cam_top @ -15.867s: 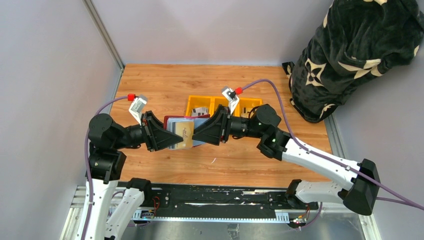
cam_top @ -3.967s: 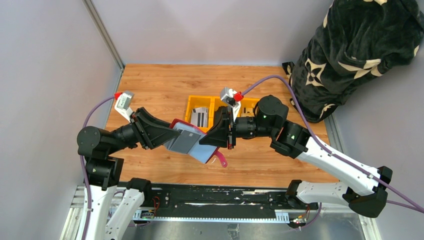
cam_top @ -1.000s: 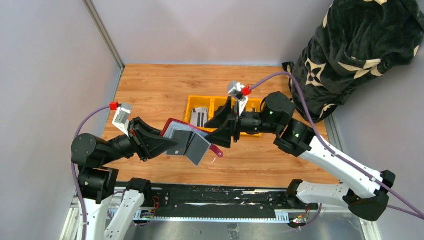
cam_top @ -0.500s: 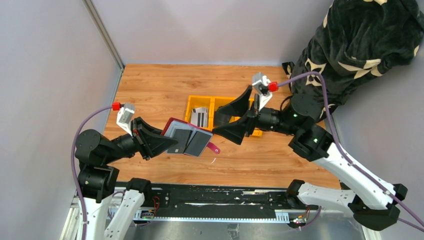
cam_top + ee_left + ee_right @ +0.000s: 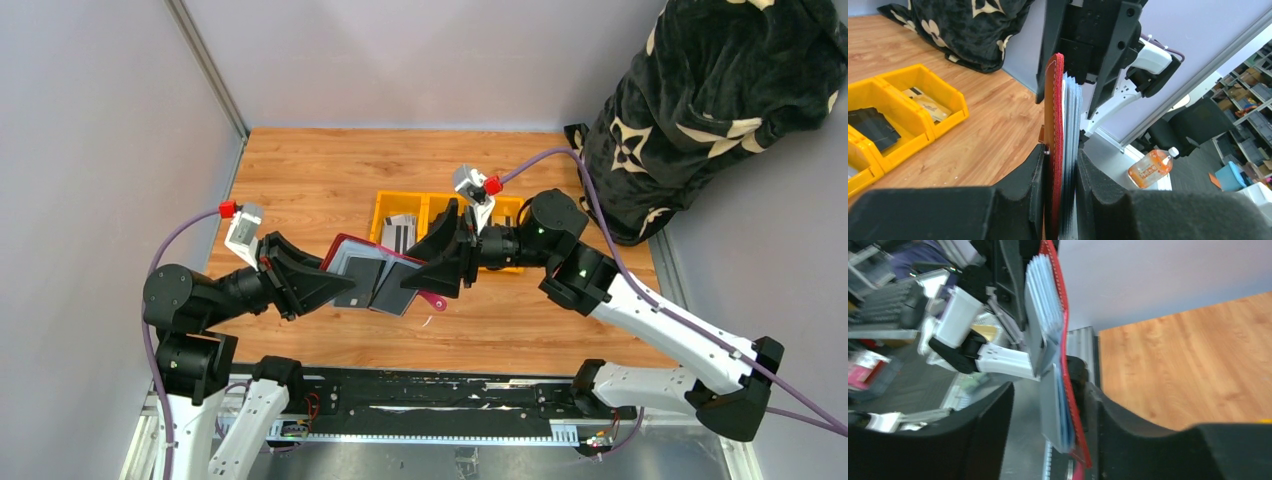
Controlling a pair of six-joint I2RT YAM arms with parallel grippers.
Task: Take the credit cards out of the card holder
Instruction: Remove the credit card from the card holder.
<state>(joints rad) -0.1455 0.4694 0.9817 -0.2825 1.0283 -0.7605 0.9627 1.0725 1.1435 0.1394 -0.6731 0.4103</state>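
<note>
The dark red card holder (image 5: 365,278) hangs open above the table, its pale grey sleeves facing up. My left gripper (image 5: 330,285) is shut on its left half; in the left wrist view both pads press the red cover (image 5: 1054,115) and the sleeve stack. My right gripper (image 5: 437,268) is open around the holder's free right half (image 5: 1064,355). The red cover lies against one finger (image 5: 1108,430), with a gap to the other. A grey card in its sleeve shows between my right jaws. Credit cards lie in the yellow bin (image 5: 505,205): a striped grey one (image 5: 400,236) and a tan one (image 5: 928,100).
The three-part yellow bin stands just behind both grippers, with a black item (image 5: 870,125) in one part. A dark patterned blanket bundle (image 5: 720,100) fills the back right corner. Grey walls close the left and back. A black rail (image 5: 430,400) runs along the near edge.
My right arm swung away to the right over the bin with its jaws wide, then came back onto the holder's free half. My left gripper kept its hold and barely moved.
</note>
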